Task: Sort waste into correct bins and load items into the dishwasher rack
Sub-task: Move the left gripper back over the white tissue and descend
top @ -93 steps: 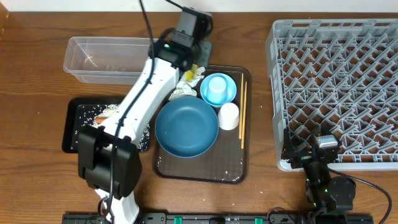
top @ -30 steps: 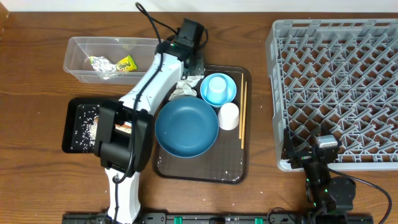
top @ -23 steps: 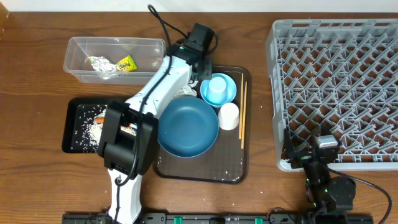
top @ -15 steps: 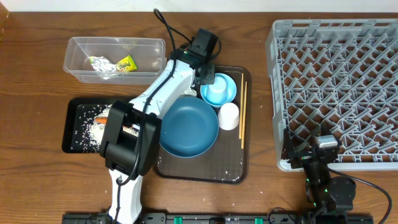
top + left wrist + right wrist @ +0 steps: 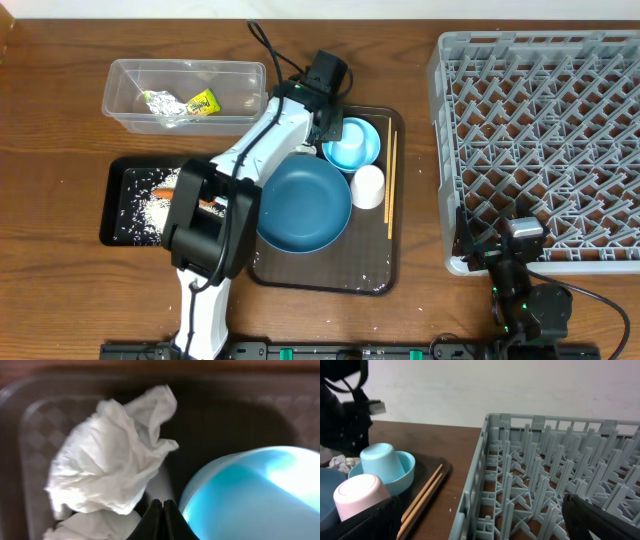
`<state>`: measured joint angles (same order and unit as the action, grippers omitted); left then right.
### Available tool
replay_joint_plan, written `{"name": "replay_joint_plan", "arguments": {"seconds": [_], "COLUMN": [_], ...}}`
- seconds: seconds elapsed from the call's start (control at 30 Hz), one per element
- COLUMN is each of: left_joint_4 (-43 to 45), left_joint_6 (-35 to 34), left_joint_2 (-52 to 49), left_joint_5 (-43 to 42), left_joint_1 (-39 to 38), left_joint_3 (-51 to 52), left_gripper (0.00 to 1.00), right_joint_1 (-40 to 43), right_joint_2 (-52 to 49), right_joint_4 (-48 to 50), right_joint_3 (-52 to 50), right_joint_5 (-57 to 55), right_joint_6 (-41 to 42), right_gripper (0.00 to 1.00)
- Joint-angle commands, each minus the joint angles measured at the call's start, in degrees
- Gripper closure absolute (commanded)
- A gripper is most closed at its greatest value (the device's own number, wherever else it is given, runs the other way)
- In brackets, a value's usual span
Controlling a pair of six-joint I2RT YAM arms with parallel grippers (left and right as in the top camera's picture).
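Napkin (image 5: 107,460) first: from overhead my left arm covers it almost wholly, at the back-left corner of the brown serving tray (image 5: 320,272). My left wrist camera shows it best: white, crumpled into loose folds, its lower edge cut off by the frame. My left pincer (image 5: 163,506) is pressed shut on nothing, its tips between the napkin and the small light-blue bowl (image 5: 240,495), which blurs and runs out of frame. Whether the tips touch the paper I cannot tell. My right pincer (image 5: 485,520) stands wide apart and empty, well right of the tray at the dishwasher rack (image 5: 540,130), its fingers only dark blurred edges in the wrist view.
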<state>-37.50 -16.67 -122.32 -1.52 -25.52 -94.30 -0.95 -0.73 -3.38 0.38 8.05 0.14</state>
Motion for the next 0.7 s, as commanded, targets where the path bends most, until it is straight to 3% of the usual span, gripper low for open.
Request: {"name": "replay_joint_plan", "arguments": {"seconds": [0.0, 0.53, 0.67], "left_joint_4": [-0.4, -2.0, -2.1], "left_joint_6": [0.1, 0.4, 0.3], "left_joint_2": [-2.1, 1.0, 1.4], "left_joint_5": [-3.3, -3.4, -0.1], "left_joint_1": [0.0, -5.4, -6.1], "left_joint_3": [0.4, 0.4, 0.4], "left_gripper": [0.94, 0.94, 0.94], "right_joint_1": [0.7, 0.7, 0.7], "right_joint_2": [0.1, 0.1, 0.1], "right_joint_4": [-0.2, -0.2, -0.2], "right_joint_3": [0.0, 0.0, 0.0], "right_joint_5": [-0.1, -0.1, -0.1], "right_joint_6": [-0.7, -0.7, -0.7], "right_gripper": [0.01, 0.01, 0.01]}}
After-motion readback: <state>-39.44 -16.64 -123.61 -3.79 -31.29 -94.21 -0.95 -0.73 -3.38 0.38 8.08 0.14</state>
